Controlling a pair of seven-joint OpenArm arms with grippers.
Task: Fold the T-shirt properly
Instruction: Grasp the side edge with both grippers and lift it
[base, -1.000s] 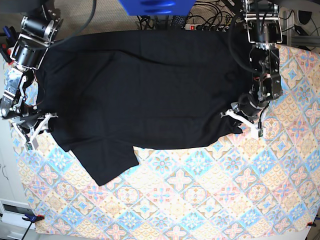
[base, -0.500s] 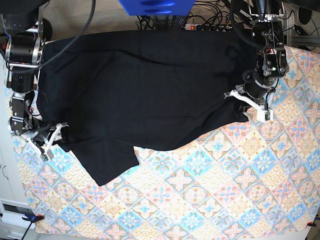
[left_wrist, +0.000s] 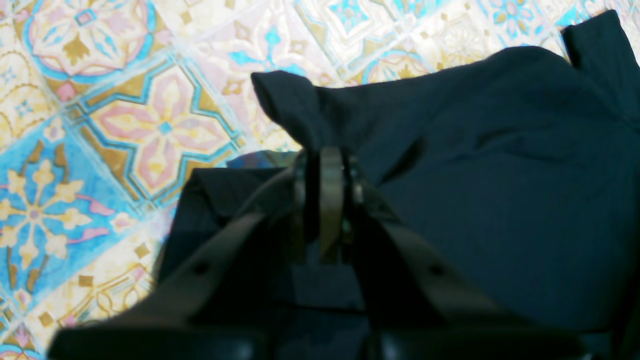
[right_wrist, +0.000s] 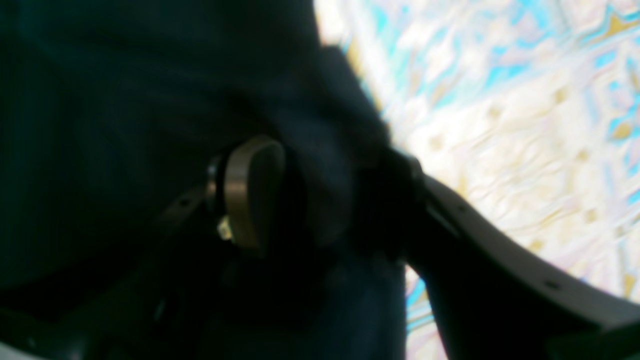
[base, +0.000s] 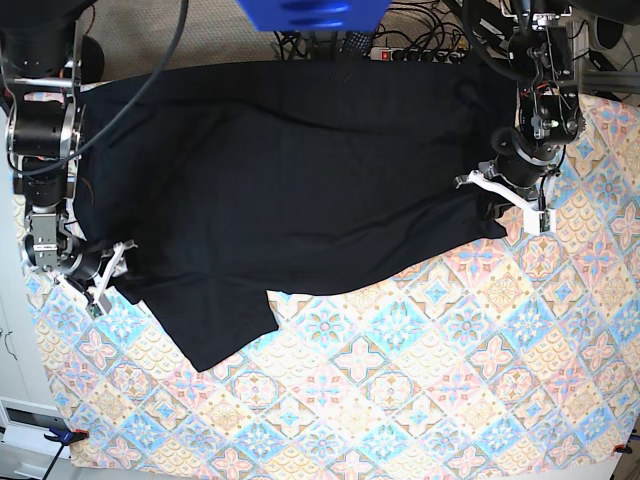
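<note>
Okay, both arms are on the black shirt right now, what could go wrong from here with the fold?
1. The left gripper is shut on only a small pinch at the edge of the T-shirt; a hard pull may slip it free.
2. The right gripper has its jaws parted with cloth bunched between them, so that corner may drop unevenly or snag on a finger.
3. One sleeve lies skewed out over the patterned tablecloth; folding now could trap that crease.

Matte black cloth T-shirt (base: 290, 170) on smooth patterned tablecloth (base: 450, 380).
</note>
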